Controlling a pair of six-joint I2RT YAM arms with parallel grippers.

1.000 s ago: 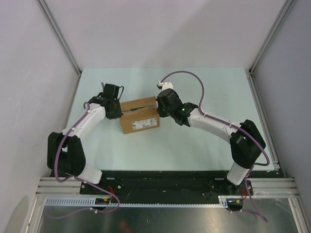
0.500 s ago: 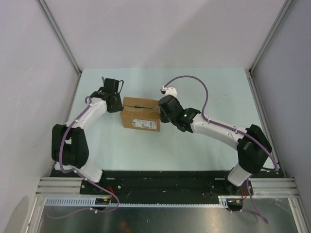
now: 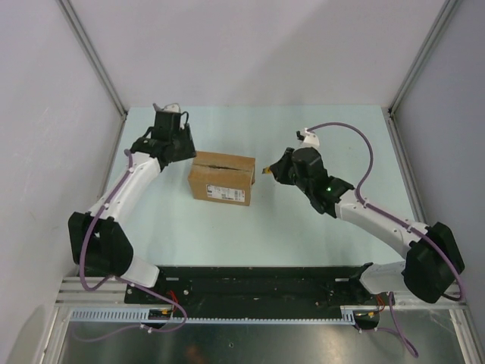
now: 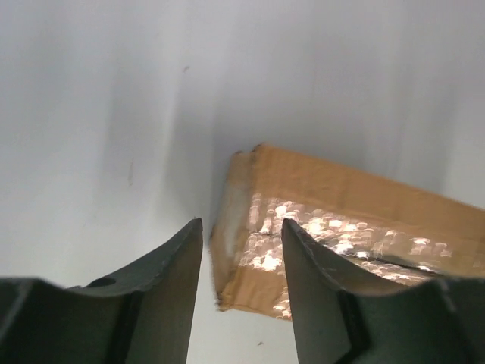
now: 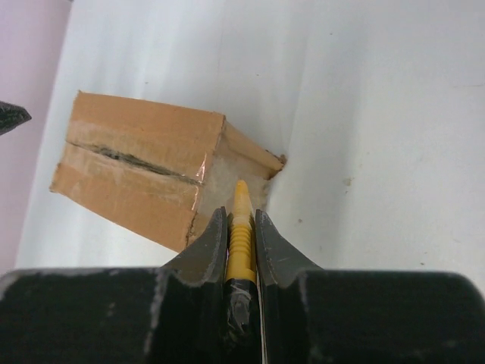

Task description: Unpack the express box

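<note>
The express box (image 3: 221,177) is a brown carton lying flat mid-table, with a dark slit along the seam of its closed top flaps (image 5: 129,158). My left gripper (image 3: 182,148) hovers just off its far-left corner, open and apart from it. In the left wrist view the box (image 4: 341,220) lies beyond the empty left gripper (image 4: 241,224). My right gripper (image 3: 271,171) stands a short way right of the box, shut on a yellow-and-black utility knife (image 5: 241,227). The knife's tip points at the box's near end (image 5: 227,171), and the right gripper (image 5: 241,216) clamps its ribbed handle.
Pale green table (image 3: 318,129) walled by grey panels with metal rails at left (image 3: 95,64) and right (image 3: 420,64). Purple cables loop over both arms. The tip of the left finger (image 5: 11,115) shows at the right wrist view's left edge.
My left gripper has opened, let go of the box's left end and drawn back to the far left. My right arm pulled away rightward with the knife. The box now lies flat.
</note>
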